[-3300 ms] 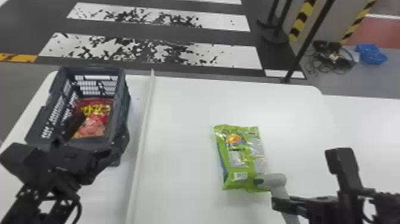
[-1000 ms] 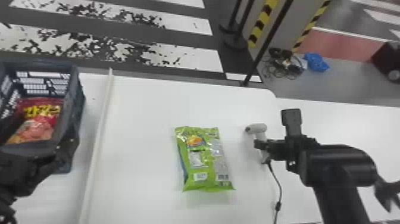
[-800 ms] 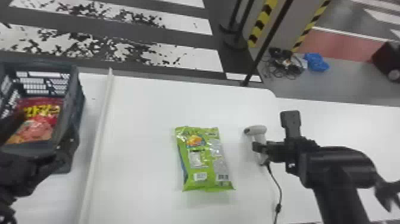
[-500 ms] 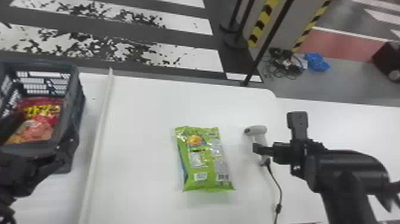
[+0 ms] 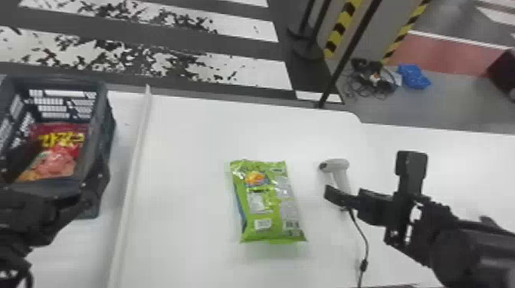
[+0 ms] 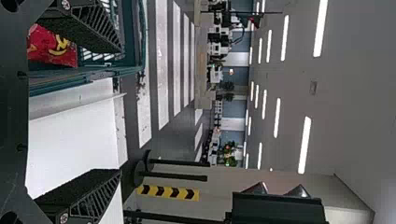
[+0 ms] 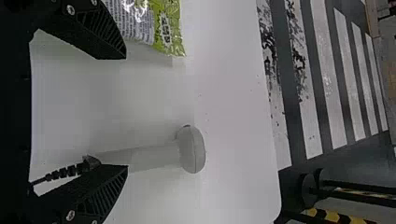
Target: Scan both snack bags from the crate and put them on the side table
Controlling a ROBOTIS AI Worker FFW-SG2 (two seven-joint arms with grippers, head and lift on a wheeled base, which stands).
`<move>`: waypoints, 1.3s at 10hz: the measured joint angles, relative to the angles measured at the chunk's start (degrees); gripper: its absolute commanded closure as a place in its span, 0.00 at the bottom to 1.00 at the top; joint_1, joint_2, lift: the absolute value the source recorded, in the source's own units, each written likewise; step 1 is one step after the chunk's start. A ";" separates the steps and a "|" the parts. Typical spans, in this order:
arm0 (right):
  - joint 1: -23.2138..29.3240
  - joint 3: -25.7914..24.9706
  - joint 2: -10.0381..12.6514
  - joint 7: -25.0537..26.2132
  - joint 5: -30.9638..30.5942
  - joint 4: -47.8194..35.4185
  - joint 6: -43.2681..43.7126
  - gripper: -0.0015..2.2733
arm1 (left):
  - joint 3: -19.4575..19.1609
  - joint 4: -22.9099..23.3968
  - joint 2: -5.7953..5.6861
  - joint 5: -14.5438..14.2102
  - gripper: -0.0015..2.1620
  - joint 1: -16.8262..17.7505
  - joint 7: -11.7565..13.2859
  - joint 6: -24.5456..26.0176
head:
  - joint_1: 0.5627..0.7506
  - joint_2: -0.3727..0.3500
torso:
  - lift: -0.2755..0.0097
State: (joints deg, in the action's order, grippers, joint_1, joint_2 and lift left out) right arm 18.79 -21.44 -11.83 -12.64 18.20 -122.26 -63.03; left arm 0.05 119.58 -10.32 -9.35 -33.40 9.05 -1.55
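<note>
From lower right, the right gripper (image 5: 369,178) angles toward the scanner (image 5: 337,168), fingers apart; lower left, the left gripper (image 5: 65,162) gapes by the crate (image 5: 100,126), which holds the red bag (image 5: 59,153). The green bag (image 5: 268,203) lies centre.

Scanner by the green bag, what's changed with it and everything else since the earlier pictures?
The scanner moved from the green bag's near right corner to the right and farther from the robot; the right tool seems to have let it go, its fingers now open. The head view turned right. Unchanged: both bags, the crate, the left tool.
</note>
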 measured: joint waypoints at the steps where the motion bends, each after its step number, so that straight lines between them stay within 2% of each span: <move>1: 1.83 0.92 1.28 1.91 1.52 -1.76 0.12 0.05 | -0.06 -0.16 -0.02 -0.07 0.04 0.00 0.00 -0.04 | 0.70 0.24 | 0.66; 3: 3.80 3.72 2.59 3.42 3.36 -2.83 -0.09 0.05 | -0.02 -0.50 0.02 -0.14 0.04 0.08 0.00 -0.07 | 0.70 0.31 | 0.66; 6: 3.13 6.04 2.78 1.89 5.49 -1.87 -1.90 0.05 | 0.03 -0.90 0.04 -0.19 0.04 0.11 0.00 -0.21 | 0.70 0.38 | 0.66; 9: 0.75 6.44 2.62 -3.42 7.16 2.30 -6.68 0.05 | 0.03 -1.24 0.04 -0.23 0.04 0.08 0.00 -0.42 | 0.70 0.44 | 0.66; 12: -2.81 6.33 1.83 -8.79 6.44 9.12 -7.24 0.05 | 0.04 -1.28 0.04 -0.23 0.04 0.09 0.00 -0.58 | 0.70 0.45 | 0.66; 13: -3.80 6.37 1.28 -9.66 5.87 10.84 -7.23 0.10 | 0.04 -1.29 0.04 -0.23 0.04 0.09 0.02 -0.58 | 0.70 0.44 | 0.66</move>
State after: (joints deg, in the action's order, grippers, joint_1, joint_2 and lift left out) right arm 14.99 -15.07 -10.55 -22.30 24.07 -111.43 -70.26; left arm 0.09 118.28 -10.28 -9.58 -33.31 9.07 -2.13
